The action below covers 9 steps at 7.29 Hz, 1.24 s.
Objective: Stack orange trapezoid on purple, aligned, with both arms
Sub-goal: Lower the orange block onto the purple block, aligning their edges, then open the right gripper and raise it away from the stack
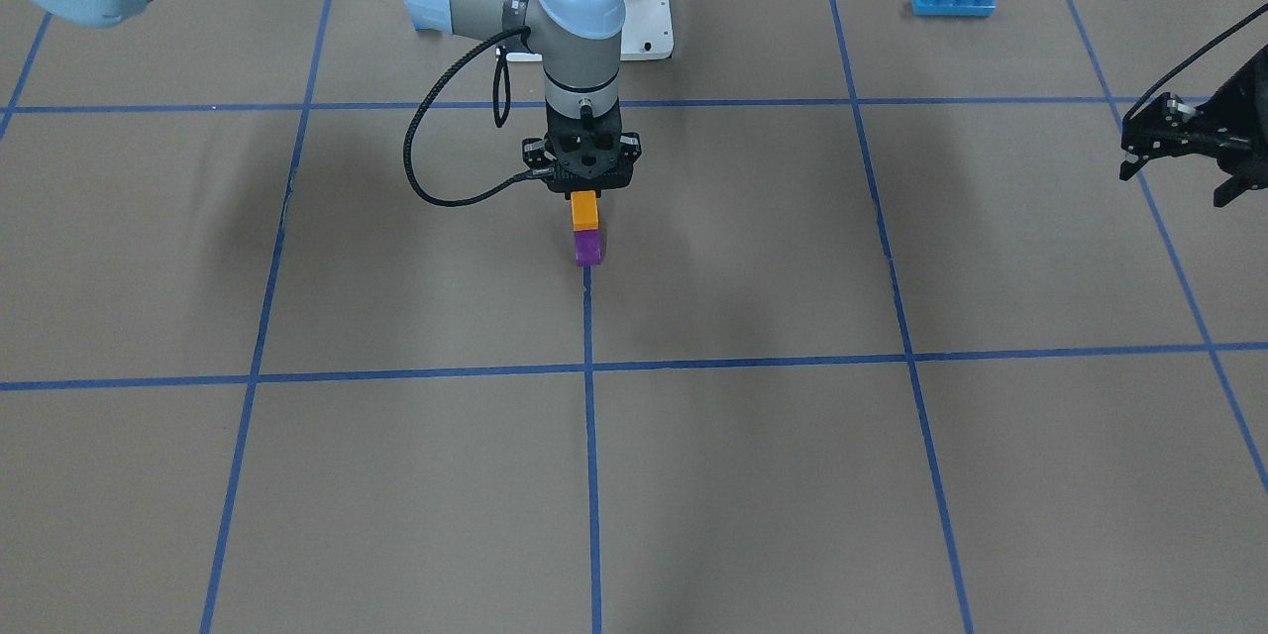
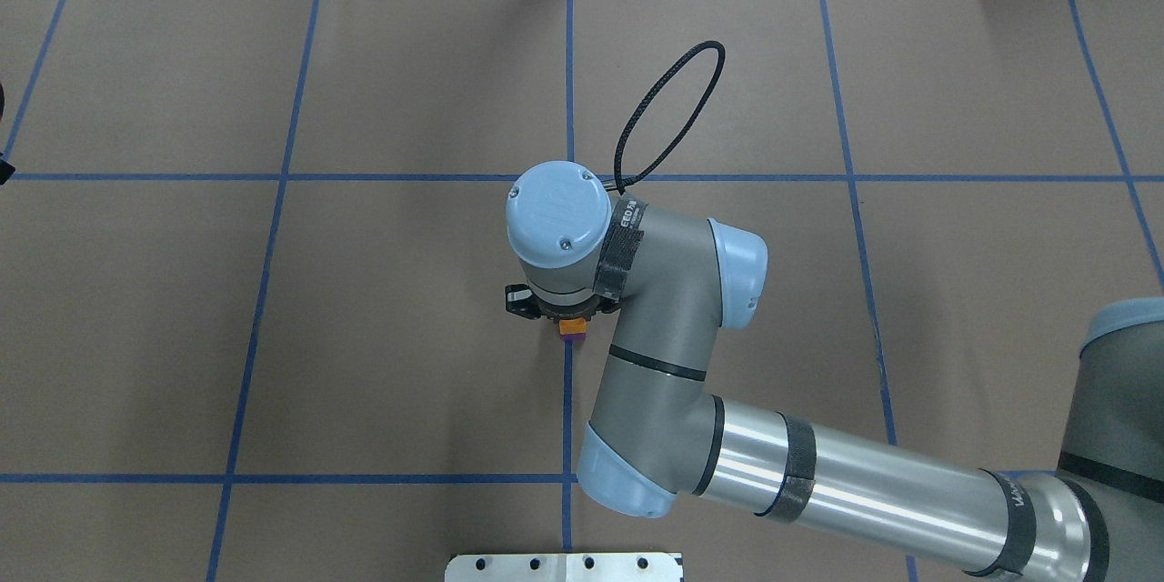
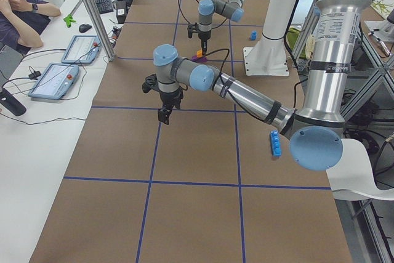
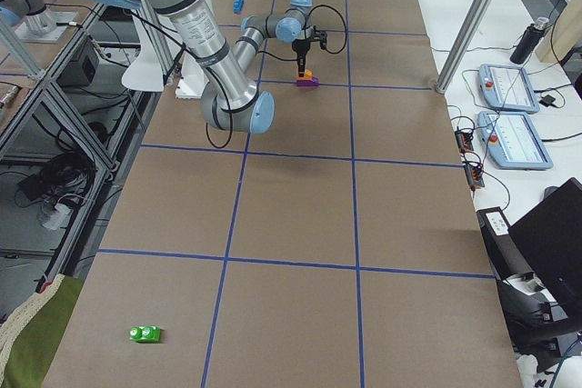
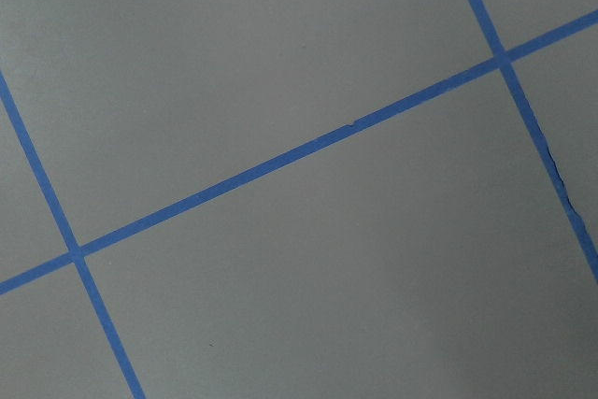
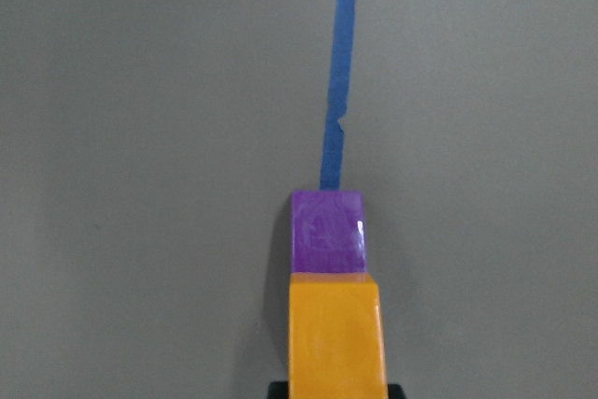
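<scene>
Orange plastic is sitting clenched in our right end effector (image 1: pixel 585 190), near the middle of the front-facing view. We are gripping the orange trapezoid (image 1: pixel 584 209) by its upper part and holding it directly over the purple (image 1: pixel 588 247), which is standing on the table (image 1: pixel 297 495) partway along a blue tape line. From the front and from the right wrist, the two blocks are appearing to touch and line up edge to edge. We cannot tell whether the stud is pressed fully home.

Further right, a long blue brick (image 1: pixel 954 0) is lying well apart from them. At the far right, our left end effector (image 1: pixel 1176 183) is hanging released and empty above the table.

We are judging the stack nearly done. Seating it firmly, letting go and drawing clear are what is left.
</scene>
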Each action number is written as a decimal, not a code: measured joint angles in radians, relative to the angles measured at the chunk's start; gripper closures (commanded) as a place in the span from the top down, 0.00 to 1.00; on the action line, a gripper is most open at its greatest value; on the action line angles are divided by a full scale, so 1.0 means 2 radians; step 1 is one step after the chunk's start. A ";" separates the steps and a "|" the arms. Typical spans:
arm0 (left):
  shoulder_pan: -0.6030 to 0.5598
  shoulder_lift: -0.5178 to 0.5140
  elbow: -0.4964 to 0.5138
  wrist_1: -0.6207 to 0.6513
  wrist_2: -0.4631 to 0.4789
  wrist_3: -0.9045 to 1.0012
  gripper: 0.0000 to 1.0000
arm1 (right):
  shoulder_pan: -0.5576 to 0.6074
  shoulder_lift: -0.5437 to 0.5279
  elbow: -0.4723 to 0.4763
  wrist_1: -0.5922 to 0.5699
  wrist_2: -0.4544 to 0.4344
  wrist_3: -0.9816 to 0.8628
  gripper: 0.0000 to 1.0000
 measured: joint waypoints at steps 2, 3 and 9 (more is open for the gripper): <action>0.000 0.000 0.000 0.000 0.000 0.000 1.00 | -0.002 -0.007 0.000 0.022 -0.003 -0.005 1.00; 0.000 0.000 0.000 0.000 0.000 0.000 1.00 | -0.005 -0.014 -0.002 0.046 -0.011 -0.007 1.00; 0.000 0.000 -0.001 0.000 0.000 0.000 1.00 | 0.008 -0.017 0.032 0.035 -0.015 -0.010 1.00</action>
